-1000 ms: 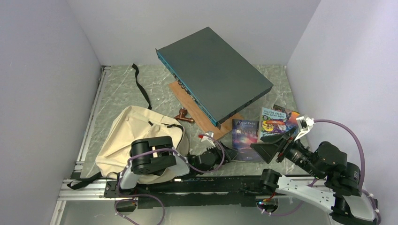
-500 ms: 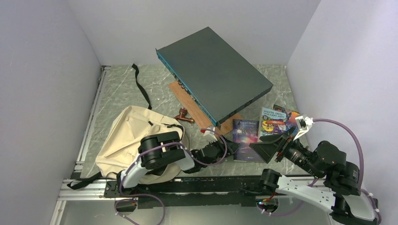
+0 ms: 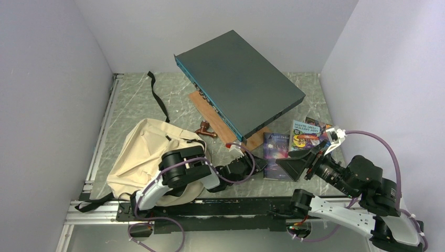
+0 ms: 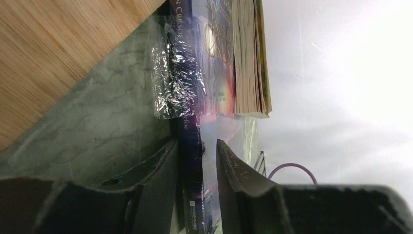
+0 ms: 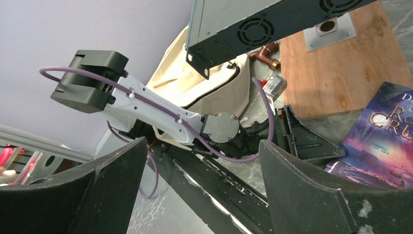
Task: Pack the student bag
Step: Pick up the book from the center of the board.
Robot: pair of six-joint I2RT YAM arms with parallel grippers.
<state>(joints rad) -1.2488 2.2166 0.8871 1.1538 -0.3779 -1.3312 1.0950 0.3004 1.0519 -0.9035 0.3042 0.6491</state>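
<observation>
Likely limp canvas, the student bag [image 3: 141, 149] lifts by its rim; left gripper [image 4: 196, 146] straddles a Crusoe paperback [image 4: 195, 83], grip unclear; right gripper [image 5: 203, 146] gapes

Robot lab, white enclosure walls [image 3: 52, 79] (aluminium rail [image 3: 97, 152])

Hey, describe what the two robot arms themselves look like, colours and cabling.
The left arm and right arm both pair boxy black joint housings with white link shells. A purple cable loops along each. The jaws are black and wedge-shaped.
</observation>
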